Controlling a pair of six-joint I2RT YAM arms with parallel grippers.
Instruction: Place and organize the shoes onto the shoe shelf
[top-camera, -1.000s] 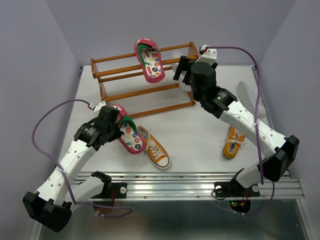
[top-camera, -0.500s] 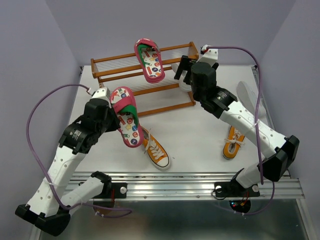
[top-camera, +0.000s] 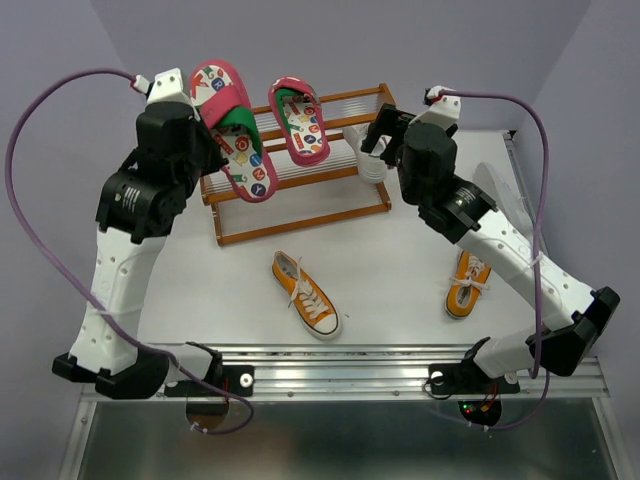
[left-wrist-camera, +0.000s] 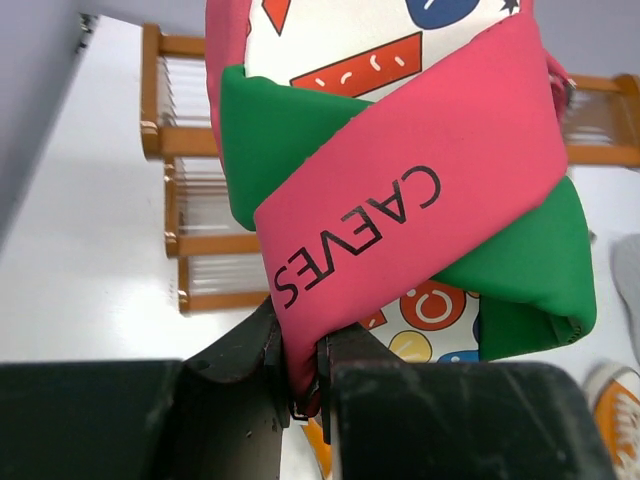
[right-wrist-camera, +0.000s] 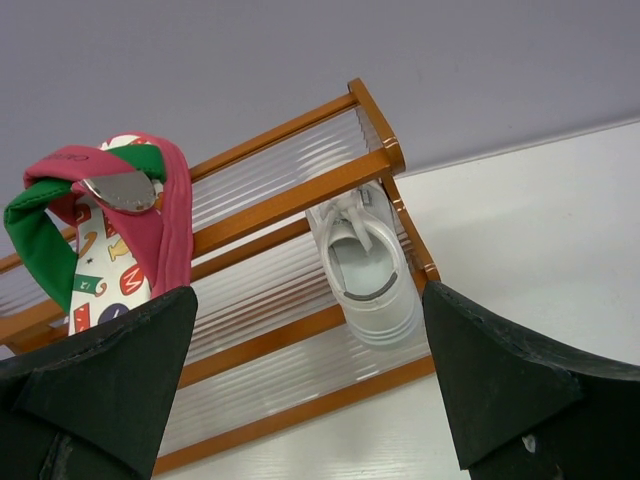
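Two orange sneakers lie well apart on the tabletop (top-camera: 400, 260): the left sneaker (top-camera: 305, 293) near the middle in front of the shelf (top-camera: 300, 224), the right sneaker (top-camera: 466, 285) farther right, partly beneath the right arm. The left tool (left-wrist-camera: 300, 365) is pinching a pink shoe (top-camera: 232, 130) by the edge of its strap and holds it tilted in the air above the shelf's left part. Just beside it, a second pink shoe (top-camera: 298, 122) rests across the top tier. A white sneaker (right-wrist-camera: 365, 265) sits on the lower tier at the right end. The right tool (right-wrist-camera: 310, 290) is spread wide, holds nothing, and hovers near that end, facing the white sneaker.
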